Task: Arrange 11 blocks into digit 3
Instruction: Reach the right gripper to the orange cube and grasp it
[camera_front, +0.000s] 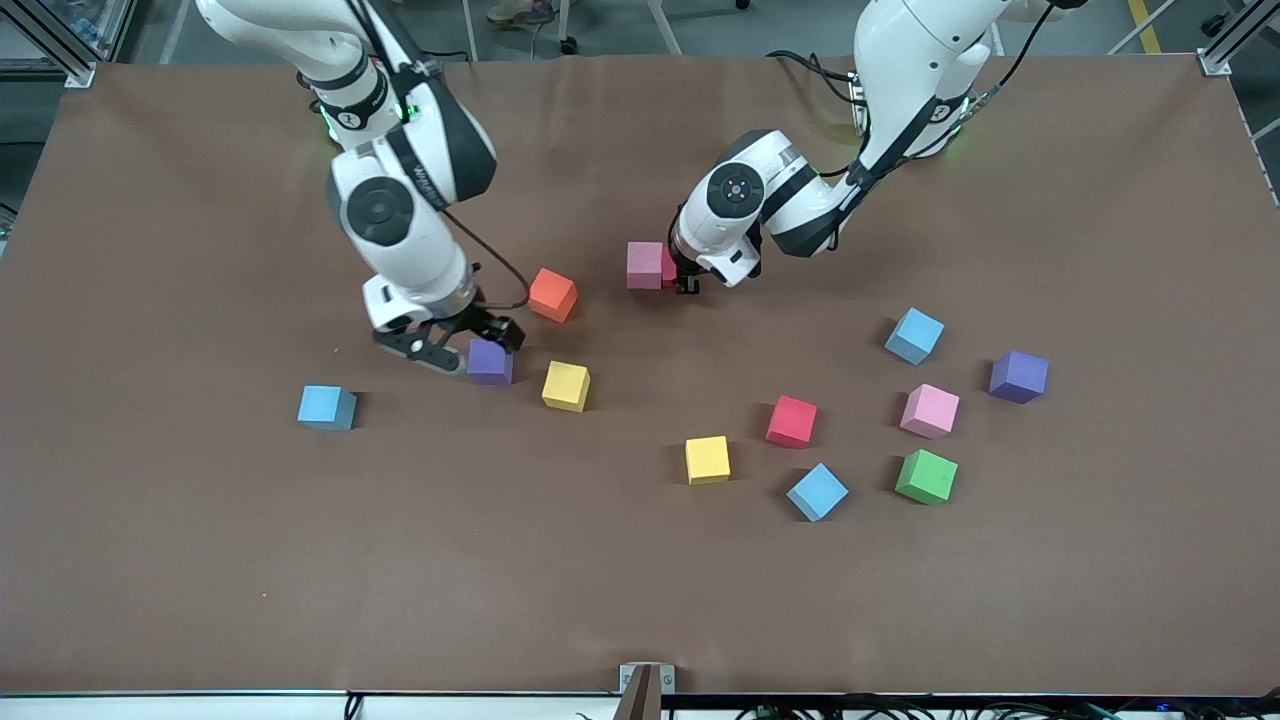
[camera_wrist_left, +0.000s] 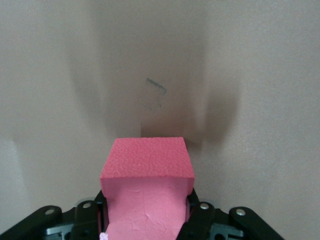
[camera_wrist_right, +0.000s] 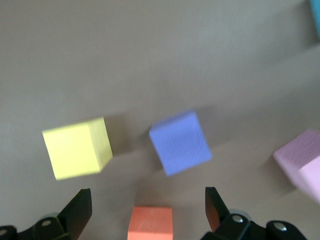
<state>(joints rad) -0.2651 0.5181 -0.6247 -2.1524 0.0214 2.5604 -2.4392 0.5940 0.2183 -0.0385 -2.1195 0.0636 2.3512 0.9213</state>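
Left gripper is clenched on a red block, which is held low over the middle of the table, just beside a pink block that lies there. It is likely held there so that it can be set against the pink block, as a start of the digit 3, which has not been built yet. Whether the red block is touching the table cannot be told, because most of it is hidden under the wrist. Right gripper is spread wide with nothing in it, well above the table near a purple block; a grab of the orange block beside it seems to be planned. The orange block and a yellow block lie close to the purple one. A light blue block lies alone toward the right arm's end of the table. Toward the left arm's end, a second yellow block, a second red block, two more light blue blocks, a second pink block, a second purple block and a green cube are scattered apart. No boxes or bowls are seen; everything lies on the bare table.
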